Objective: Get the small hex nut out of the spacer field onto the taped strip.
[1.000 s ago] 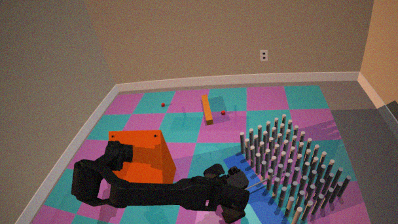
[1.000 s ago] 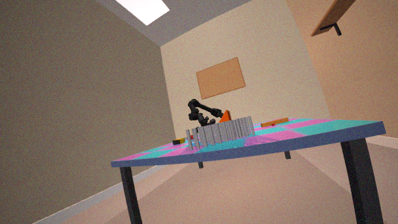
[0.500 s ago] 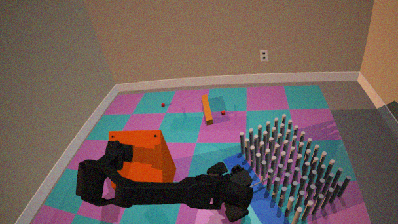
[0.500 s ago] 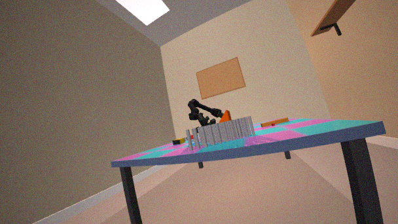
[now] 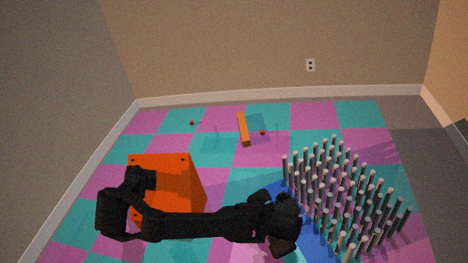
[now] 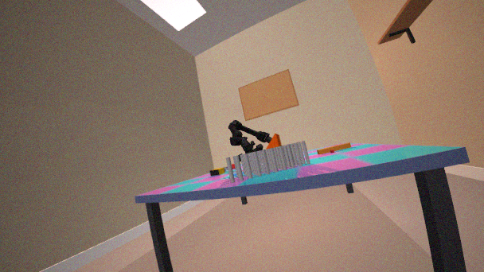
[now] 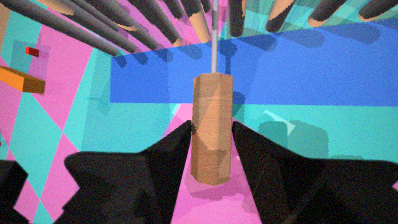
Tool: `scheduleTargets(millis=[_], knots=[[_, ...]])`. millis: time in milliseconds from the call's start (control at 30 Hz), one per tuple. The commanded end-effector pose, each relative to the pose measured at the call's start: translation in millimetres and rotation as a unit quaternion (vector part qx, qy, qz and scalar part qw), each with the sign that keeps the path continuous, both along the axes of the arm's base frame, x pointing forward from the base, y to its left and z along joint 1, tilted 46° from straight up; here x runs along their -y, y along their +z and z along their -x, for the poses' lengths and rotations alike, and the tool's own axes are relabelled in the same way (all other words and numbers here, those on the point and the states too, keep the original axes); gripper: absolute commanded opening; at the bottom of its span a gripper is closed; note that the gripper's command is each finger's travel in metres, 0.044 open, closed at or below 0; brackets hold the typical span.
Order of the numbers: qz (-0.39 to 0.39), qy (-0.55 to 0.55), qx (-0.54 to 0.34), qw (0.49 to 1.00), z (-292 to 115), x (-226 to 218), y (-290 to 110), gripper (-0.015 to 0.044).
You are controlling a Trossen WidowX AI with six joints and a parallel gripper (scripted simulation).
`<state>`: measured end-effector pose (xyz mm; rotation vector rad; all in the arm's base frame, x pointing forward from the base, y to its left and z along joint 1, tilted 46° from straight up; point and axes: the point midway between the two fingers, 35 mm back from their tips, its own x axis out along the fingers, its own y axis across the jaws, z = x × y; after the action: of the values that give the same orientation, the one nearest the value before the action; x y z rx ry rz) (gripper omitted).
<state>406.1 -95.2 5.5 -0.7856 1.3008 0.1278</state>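
My gripper (image 7: 211,124) is shut on the wooden handle (image 7: 212,115) of a tool with a thin metal rod (image 7: 214,50). The handle is above the table in front of the blue taped strip (image 7: 145,82) (image 5: 313,240). The rod crosses over the strip and reaches in among the standing metal spacers (image 5: 340,188) (image 6: 275,161); its far end is out of view in the wrist view. The spacers stand upright in rows behind the strip. I cannot make out the hex nut in any view, and I cannot tell whether the rod touches a spacer.
An orange wedge-shaped block (image 5: 173,165) is beside the arm's base. An orange bar (image 5: 243,128) (image 6: 334,149) (image 7: 22,80) and small red cubes (image 5: 262,132) (image 5: 192,123) lie on the far side. A yellow and black object (image 6: 217,172) lies left of the spacers in the exterior view.
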Motion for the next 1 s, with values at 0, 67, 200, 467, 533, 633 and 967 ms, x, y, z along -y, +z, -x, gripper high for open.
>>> scheduleTargets(millis=[0,67,200,467,533,633,967], knots=[[-0.001,0.0,0.001,1.0,-4.4,-2.8,-1.1,0.0],[-0.001,0.0,0.002,1.0,-5.7,-3.5,-1.6,0.0],[-0.001,0.0,0.002,1.0,-7.7,-4.7,-2.6,0.0],[-0.001,0.0,0.002,1.0,-8.3,-0.9,-6.2,0.0],[-0.001,0.0,0.002,1.0,-8.5,0.9,-8.1,0.0],[-0.001,0.001,0.001,1.0,-8.4,3.3,-11.1,0.0],[0.0,0.002,0.0,1.0,-8.0,8.0,-15.9,0.0]])
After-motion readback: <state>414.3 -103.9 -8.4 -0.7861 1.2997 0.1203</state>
